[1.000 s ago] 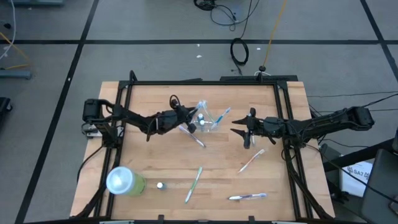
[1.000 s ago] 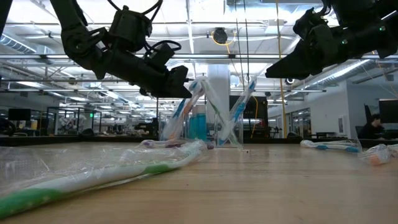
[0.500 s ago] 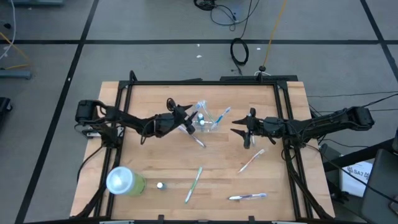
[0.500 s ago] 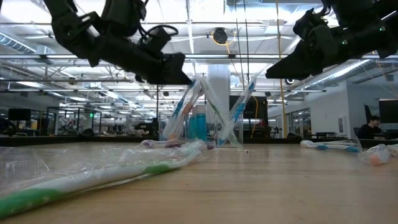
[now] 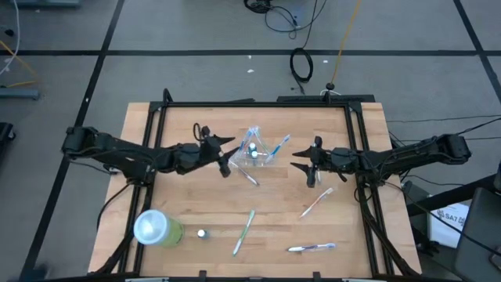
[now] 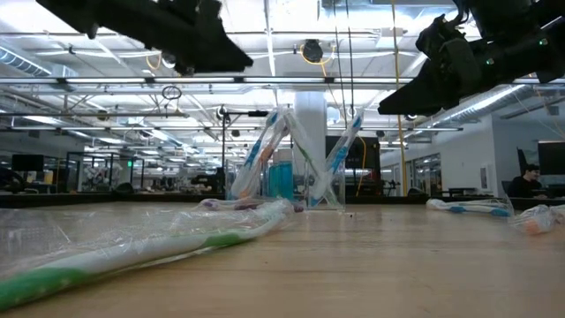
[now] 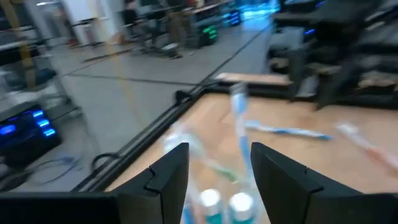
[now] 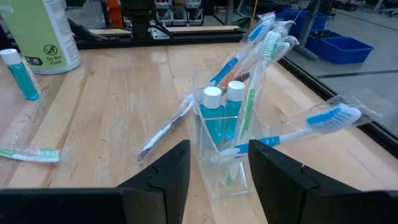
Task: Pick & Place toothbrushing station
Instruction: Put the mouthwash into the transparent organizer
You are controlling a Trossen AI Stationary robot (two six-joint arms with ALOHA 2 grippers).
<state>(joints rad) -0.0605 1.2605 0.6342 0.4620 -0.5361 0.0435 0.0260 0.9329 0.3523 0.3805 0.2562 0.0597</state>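
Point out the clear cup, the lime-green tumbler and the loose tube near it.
clear cup (image 8: pixel 217 158), right wrist view, front wall.
lime-green tumbler (image 5: pixel 151 226), high view, pale round top.
loose tube (image 8: pixel 17 74), right wrist view, blue body below its white cap.

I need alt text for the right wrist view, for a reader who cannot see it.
A clear plastic cup stands on the wooden table, holding two white-capped blue tubes and several wrapped toothbrushes. The right claw is open just before it. Another tube and a lime-green tumbler stand farther off.
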